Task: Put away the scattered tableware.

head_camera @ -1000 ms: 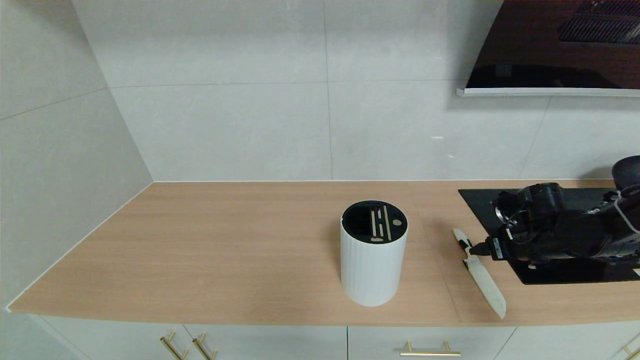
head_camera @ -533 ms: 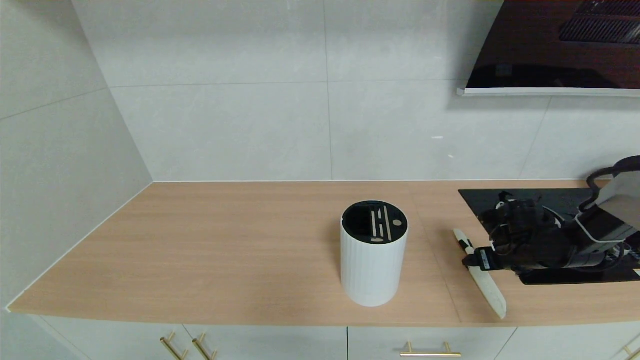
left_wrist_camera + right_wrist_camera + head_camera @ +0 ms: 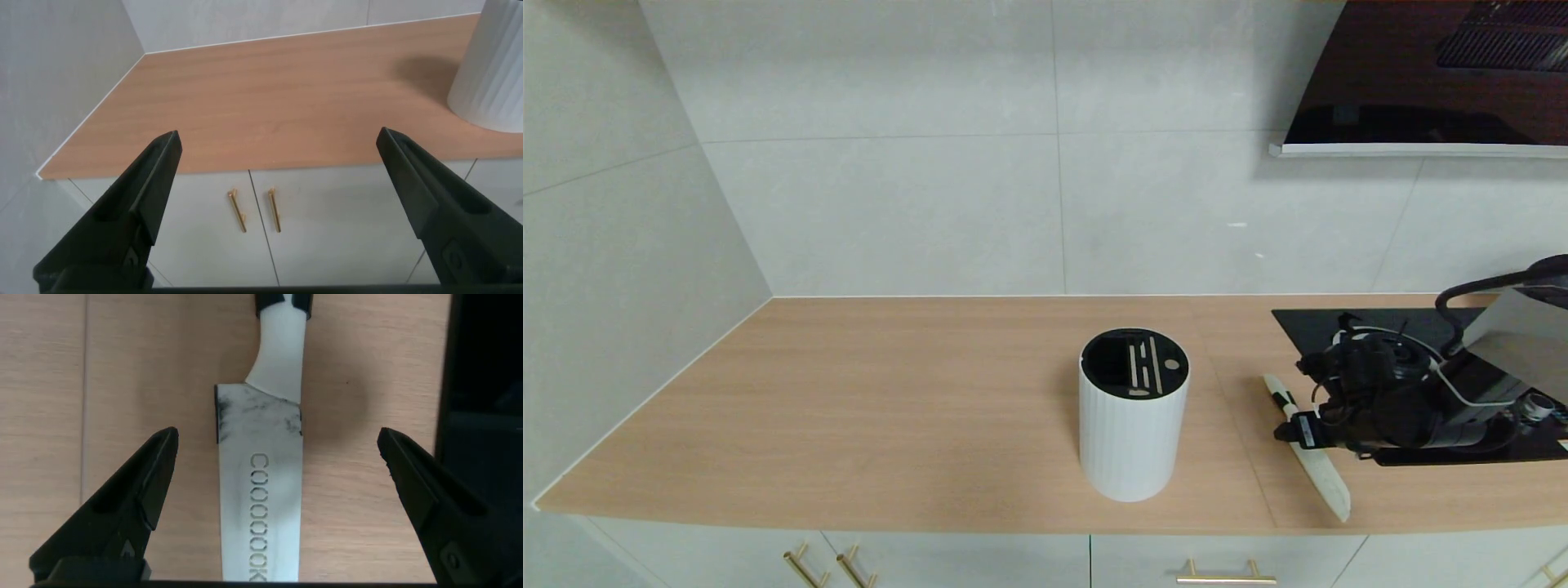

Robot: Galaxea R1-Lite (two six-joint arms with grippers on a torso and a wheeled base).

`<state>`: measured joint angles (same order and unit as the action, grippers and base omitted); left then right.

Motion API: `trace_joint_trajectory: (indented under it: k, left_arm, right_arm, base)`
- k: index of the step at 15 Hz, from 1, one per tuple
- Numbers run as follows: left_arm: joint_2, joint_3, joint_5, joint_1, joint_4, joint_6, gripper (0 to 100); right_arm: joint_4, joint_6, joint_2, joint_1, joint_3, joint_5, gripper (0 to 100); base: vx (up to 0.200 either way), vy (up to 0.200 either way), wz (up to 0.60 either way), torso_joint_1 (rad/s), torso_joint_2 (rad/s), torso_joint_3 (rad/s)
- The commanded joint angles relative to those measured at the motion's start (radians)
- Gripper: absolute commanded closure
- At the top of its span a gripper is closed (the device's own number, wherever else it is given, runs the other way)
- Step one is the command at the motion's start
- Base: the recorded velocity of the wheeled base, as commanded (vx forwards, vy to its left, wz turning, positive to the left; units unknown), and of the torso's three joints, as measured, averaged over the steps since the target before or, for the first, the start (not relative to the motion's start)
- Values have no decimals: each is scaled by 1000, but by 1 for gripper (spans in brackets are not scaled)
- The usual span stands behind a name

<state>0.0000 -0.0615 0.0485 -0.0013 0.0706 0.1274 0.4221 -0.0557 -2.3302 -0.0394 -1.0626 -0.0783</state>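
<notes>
Now | right tool (image 3: 276, 445) low, spread wide | straddling knife (image 3: 257, 490) blade

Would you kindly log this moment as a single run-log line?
right gripper open, over knife | knife flat on counter beside cooktop | holder upright, left of knife | left gripper open

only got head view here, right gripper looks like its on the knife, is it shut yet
Observer: No. The right gripper is open, straddling the knife with clear gaps on both sides.
Operator: which part is between them
Observer: The blade's lettered flat, just past the dark-smudged heel.
Operator: and the left one
Observer: The left gripper is open and empty, out in front of the counter, well left of the white holder.
</notes>
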Motion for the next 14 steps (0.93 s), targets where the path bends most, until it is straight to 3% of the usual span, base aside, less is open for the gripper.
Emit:
trace_joint_trajectory:
  k: [1, 14]
  left_arm:
    - [0, 0, 1, 0, 0, 0, 0]
    - [0, 0, 1, 0, 0, 0, 0]
  right_arm:
    - [0, 1, -14, -1, -10, -5, 0]
    - [1, 1, -37, -1, -25, -20, 0]
  base:
    - [0, 0, 0, 0, 0, 0]
    - [0, 0, 0, 0, 0, 0]
